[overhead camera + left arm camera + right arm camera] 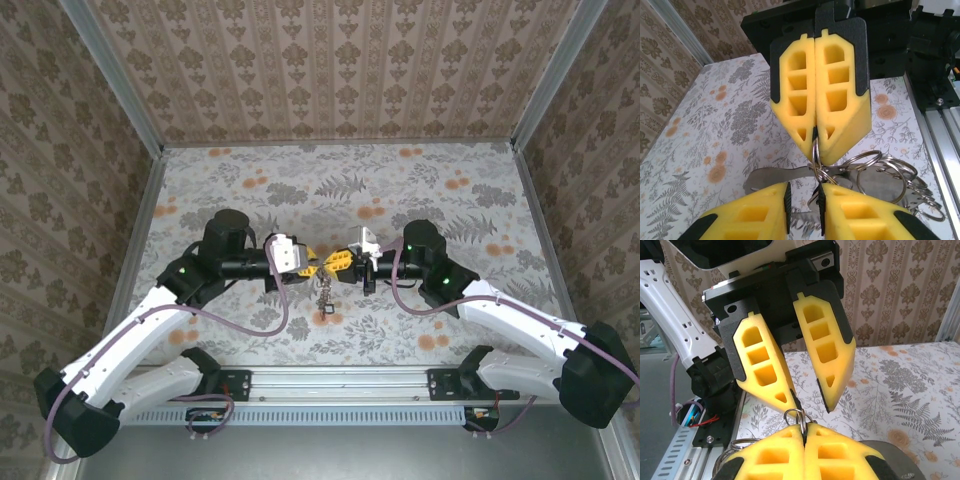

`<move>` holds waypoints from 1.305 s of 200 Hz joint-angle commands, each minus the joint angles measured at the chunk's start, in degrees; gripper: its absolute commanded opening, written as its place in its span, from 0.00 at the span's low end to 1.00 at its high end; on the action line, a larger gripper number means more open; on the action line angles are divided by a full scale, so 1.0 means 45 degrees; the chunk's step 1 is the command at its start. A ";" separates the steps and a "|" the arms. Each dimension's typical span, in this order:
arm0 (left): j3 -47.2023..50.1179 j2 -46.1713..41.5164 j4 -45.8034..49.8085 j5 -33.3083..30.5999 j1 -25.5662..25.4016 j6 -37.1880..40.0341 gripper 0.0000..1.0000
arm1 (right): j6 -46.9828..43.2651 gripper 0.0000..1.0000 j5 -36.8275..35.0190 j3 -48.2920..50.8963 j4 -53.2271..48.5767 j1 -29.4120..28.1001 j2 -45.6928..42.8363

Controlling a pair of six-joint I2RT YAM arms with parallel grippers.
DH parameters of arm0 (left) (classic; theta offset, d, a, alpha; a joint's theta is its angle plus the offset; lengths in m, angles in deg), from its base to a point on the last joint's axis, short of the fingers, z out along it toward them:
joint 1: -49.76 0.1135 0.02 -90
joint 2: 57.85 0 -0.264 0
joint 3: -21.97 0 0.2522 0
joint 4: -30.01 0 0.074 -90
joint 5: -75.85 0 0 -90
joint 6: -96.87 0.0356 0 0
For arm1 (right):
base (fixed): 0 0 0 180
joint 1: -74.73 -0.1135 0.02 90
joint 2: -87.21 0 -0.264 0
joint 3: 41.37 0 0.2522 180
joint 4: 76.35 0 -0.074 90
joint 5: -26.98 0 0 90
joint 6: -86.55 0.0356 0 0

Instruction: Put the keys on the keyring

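My two grippers meet tip to tip above the middle of the table. The right gripper is shut on the keyring, a thin silver split ring nipped at its fingertips. A bunch of metal keys and further silver rings hangs below it, with a small black tag lowest. The left gripper is open. Its fingers stand apart just at the ring, and one pad is close beside the wire.
The floral tablecloth lies beneath, with patterned walls on three sides. A metal rail carrying both arm bases runs along the near edge. Purple cables loop beside the arms.
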 commanded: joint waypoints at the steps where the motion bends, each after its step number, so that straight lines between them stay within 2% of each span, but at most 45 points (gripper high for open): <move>1: 0.0012 -0.0037 -0.0370 0.0663 0.0046 -0.0338 0.23 | 0.0063 0.00 -0.0062 -0.0444 0.0620 -0.0044 -0.0182; 48: 0.0125 -0.0206 -0.0202 0.1397 0.0049 -0.0350 0.29 | 0.0054 0.00 -0.0319 -0.0444 0.0599 -0.0049 -0.0123; 64: 0.0151 -0.0338 0.0156 0.1890 0.0036 0.0270 0.29 | -0.0005 0.00 -0.0349 -0.0444 0.0589 -0.0044 -0.0079; 93: 0.0128 -0.0408 0.0147 0.1659 0.0071 0.0103 0.31 | -0.0015 0.00 -0.0350 -0.0537 0.0638 -0.0064 0.0116; 125: 0.0025 -0.0246 0.0069 0.1665 0.0124 -0.0278 0.38 | -0.0053 0.00 -0.0457 -0.0542 0.0652 -0.0098 0.0141; 144: 0.0031 -0.0166 0.0125 0.0918 0.0140 -0.0472 0.38 | -0.0051 0.00 -0.0443 -0.0561 0.0638 -0.0122 0.0121; 176: 0.0113 0.0038 0.0191 -0.0041 0.0140 -0.0443 0.29 | 0.0034 0.00 -0.0446 -0.0638 0.0677 -0.0181 0.0141; 211: -0.0074 0.0287 0.0730 -0.0106 0.0063 0.0073 0.00 | 0.0289 0.00 -0.0523 -0.0567 0.1052 -0.0201 0.0125; 261: 0.0107 0.0285 0.0779 -0.0080 0.0001 0.0034 0.00 | 0.1626 0.00 -0.1098 -0.0098 0.3517 -0.0193 0.0101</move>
